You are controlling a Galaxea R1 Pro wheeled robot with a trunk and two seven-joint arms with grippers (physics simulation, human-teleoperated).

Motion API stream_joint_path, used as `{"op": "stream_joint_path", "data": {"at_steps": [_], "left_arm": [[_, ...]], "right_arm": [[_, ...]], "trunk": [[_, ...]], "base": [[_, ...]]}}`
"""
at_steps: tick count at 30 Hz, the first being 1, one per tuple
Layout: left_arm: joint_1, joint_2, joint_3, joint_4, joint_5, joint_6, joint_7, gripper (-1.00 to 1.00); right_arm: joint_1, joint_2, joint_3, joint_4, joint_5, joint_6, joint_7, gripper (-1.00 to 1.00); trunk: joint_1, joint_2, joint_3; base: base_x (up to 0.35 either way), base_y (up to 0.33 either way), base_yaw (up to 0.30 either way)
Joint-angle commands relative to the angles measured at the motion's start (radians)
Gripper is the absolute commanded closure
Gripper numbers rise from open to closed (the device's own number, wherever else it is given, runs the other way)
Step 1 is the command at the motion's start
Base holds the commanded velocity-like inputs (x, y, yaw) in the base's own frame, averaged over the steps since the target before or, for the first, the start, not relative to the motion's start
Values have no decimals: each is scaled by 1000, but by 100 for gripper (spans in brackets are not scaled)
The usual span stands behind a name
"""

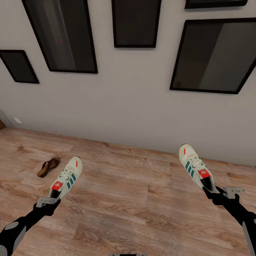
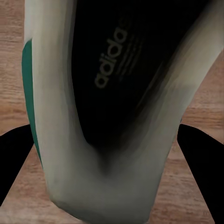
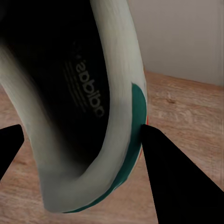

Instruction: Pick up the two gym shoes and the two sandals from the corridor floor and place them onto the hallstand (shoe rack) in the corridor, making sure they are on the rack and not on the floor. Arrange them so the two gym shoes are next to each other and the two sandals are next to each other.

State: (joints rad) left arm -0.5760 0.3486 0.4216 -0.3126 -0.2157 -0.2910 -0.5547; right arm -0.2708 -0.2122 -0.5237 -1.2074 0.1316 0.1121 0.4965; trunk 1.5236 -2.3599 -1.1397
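Two cream-white gym shoes with green side stripes and red tongue labels are each held at the heel by one of the robot's arms, toes pointing away toward a pale wall. The left gym shoe (image 1: 67, 177) sits in the left gripper (image 1: 48, 201), whose dark fingers (image 2: 16, 158) close on either side of the heel collar; the wrist camera looks straight into the shoe's dark insole. The right gym shoe (image 1: 196, 169) is clamped the same way by the right gripper (image 1: 213, 193), its fingers (image 3: 175, 182) pressed against the heel's outer wall. Holding each shoe by the heel opening likely gives the narrow fingers a firm rim to pinch and keeps the sole level for setting down. Whether the shoes are lifted clear of the corridor floor (image 1: 128, 199) or resting on it cannot be told for certain. One dark-brown sandal (image 1: 48, 167) with a tan sole lies on the planks just beyond the left shoe, near the wall. Dark framed pictures (image 1: 213, 53) hang on the wall above.
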Motion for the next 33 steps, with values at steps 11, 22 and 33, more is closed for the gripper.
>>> {"op": "stream_joint_path", "data": {"at_steps": [11, 22, 33], "left_arm": [[-1, -2, 7, 2, -10, -8, -4, 100], [0, -3, 7, 8, -10, -8, -5, 100], [1, -4, 8, 10, -8, -8, -6, 100]], "right_arm": [[-1, 1, -2, 0, 8, 4, 7, 100], [-1, 1, -2, 27, 6, 3, 7, 100], [-1, 1, -4, 28, 5, 3, 6, 100]], "trunk": [[-8, 14, 9], [-8, 14, 14], [-8, 14, 20]], "base": [[0, 0, -219], [0, 0, -261], [0, 0, -272]]}}
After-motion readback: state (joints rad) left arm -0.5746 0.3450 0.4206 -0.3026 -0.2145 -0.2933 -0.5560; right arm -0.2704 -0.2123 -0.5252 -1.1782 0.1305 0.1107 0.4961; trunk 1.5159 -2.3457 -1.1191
